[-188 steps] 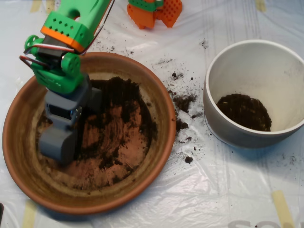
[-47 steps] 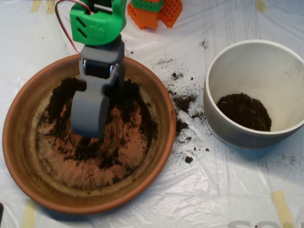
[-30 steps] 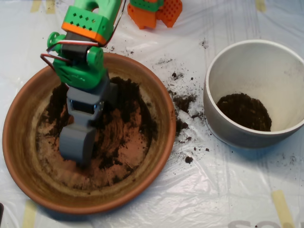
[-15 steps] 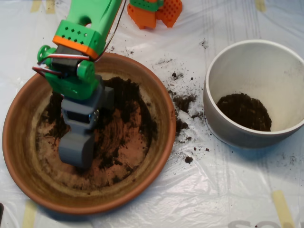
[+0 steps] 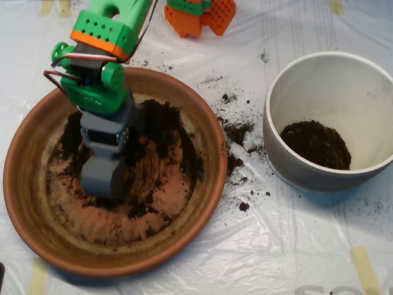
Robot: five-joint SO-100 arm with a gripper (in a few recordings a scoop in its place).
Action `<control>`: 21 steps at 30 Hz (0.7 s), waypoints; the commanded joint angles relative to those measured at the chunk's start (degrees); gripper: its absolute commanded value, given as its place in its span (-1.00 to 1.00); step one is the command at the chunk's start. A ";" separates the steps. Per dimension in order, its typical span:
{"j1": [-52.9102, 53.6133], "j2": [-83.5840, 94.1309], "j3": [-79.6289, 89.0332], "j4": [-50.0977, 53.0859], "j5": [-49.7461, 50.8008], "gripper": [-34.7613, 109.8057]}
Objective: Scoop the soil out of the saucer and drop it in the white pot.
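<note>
Grey tool (image 5: 103, 178) pointing down into saucer (image 5: 37, 221), tip in soil (image 5: 163, 132), open-or-closed state unclear

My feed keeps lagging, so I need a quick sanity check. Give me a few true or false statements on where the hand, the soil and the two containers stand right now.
1. The hand is down inside the saucer. True.
2. The white pot is empty. False: a dark patch of soil lies at its bottom.
3. Spilled crumbs lie on the plastic sheet between saucer and pot. True.
4. The saucer has been scraped clean. False: soil remains, mostly in its upper half.
5. The pot sits left of the saucer. False: it is to the right.
</note>
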 commanded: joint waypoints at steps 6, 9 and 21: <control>0.26 16.52 17.14 -4.04 -3.16 -0.12; 0.35 20.92 21.09 -4.92 -4.04 -0.17; 1.14 25.66 26.02 -6.15 -7.29 -0.49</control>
